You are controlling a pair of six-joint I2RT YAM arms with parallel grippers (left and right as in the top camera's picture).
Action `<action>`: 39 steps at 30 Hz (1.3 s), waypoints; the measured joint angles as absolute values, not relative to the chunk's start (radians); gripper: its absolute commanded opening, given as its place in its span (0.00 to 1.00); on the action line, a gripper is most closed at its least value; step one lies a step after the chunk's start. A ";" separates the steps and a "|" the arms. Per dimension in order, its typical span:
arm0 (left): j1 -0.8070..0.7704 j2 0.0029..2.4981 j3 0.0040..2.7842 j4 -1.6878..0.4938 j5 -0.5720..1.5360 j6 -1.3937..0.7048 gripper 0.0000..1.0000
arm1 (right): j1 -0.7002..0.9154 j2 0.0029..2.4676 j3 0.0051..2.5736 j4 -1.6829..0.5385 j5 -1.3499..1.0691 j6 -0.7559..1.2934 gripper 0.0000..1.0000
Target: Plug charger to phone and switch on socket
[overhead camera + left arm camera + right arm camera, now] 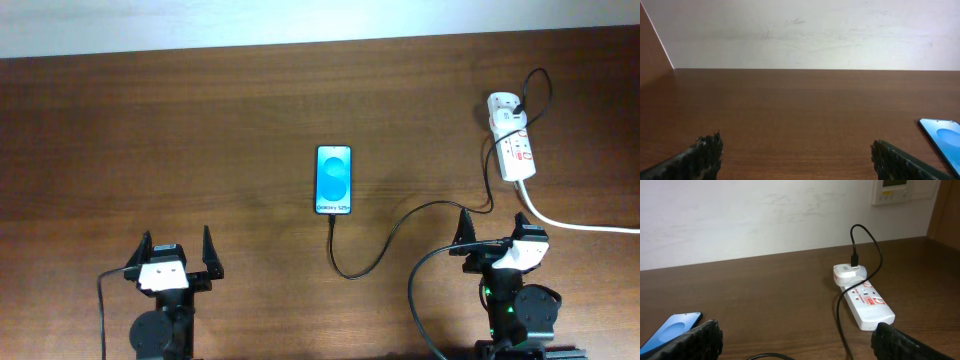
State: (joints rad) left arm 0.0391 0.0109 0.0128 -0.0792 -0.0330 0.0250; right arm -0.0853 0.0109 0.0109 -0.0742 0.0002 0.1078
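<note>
The left hand (177, 248) and right hand (492, 232) sit at the near edge, jaws wide apart, empty. Farther in, at the table (200, 130) centre, the phone (334, 180) lies long axis near-to-far. The tip of the charger (350, 276) meets its near end; we cannot tell whether it is seated. The socket (515, 145) lies beyond the right hand, near the far right corner; we assign it that hand.
</note>
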 measured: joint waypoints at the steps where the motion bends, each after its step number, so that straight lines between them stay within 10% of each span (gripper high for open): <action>1: 0.039 0.011 0.013 -0.079 -0.033 0.025 0.99 | -0.085 0.011 0.011 -0.074 0.001 0.108 0.98; 39: 0.039 0.011 0.013 -0.079 -0.033 0.025 1.00 | -0.047 0.011 0.011 -0.074 -0.004 -0.045 0.98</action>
